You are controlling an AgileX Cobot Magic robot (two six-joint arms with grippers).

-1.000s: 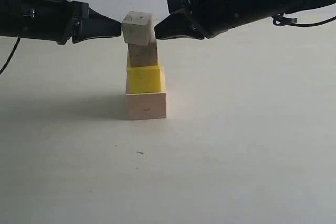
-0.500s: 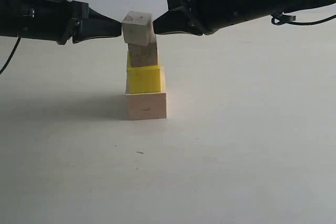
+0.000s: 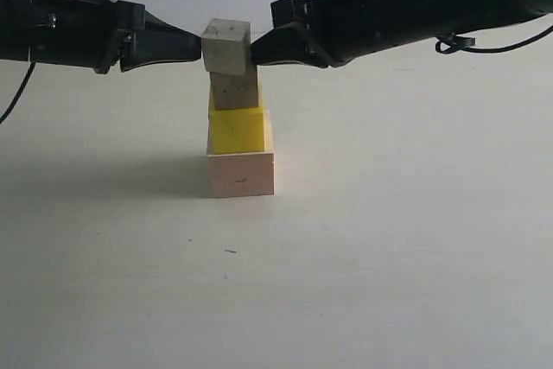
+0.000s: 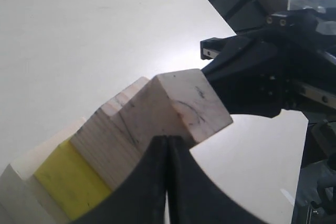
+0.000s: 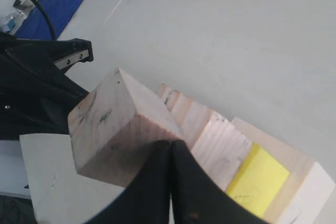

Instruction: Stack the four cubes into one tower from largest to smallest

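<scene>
1. Yellow cube (image 3: 238, 130): the landmark. It forms the second level of the tower (image 3: 237, 110) and sits roughly square on the large pale cube (image 3: 240, 174) directly beneath it, which stands on the counter (image 3: 389, 248).
2. Small brownish cube (image 3: 235, 91): rests directly on the yellow cube, within its top face.
3. Smallest pale cube (image 3: 226, 47): two levels above the yellow cube, on the brownish one. It is turned about the vertical against the cubes below and overhangs toward the side of the left tool (image 3: 193, 45). All four cubes appear to be in order, so you are probably at the final alignment.
4. Left tool: well above the yellow cube, level with the top cube. Its jaws are pressed together with nothing between them, and the joined tip touches one side of that cube.
5. Right tool (image 3: 256, 47): same height, opposite side. Its jaws are likewise pressed together on nothing, with the tip against the cube. The cube is squeezed between two tips, not pinched by either tool.
6. Alignment: push gently with the left tip while you yield with the right, until the cube sits over the yellow cube's centre line. Bear on flat faces, not on a corner, or it may twist.
7. Release: ease both tips off sideways, evenly. A one-sided pull could drag the top cube or rock the brownish one.
</scene>
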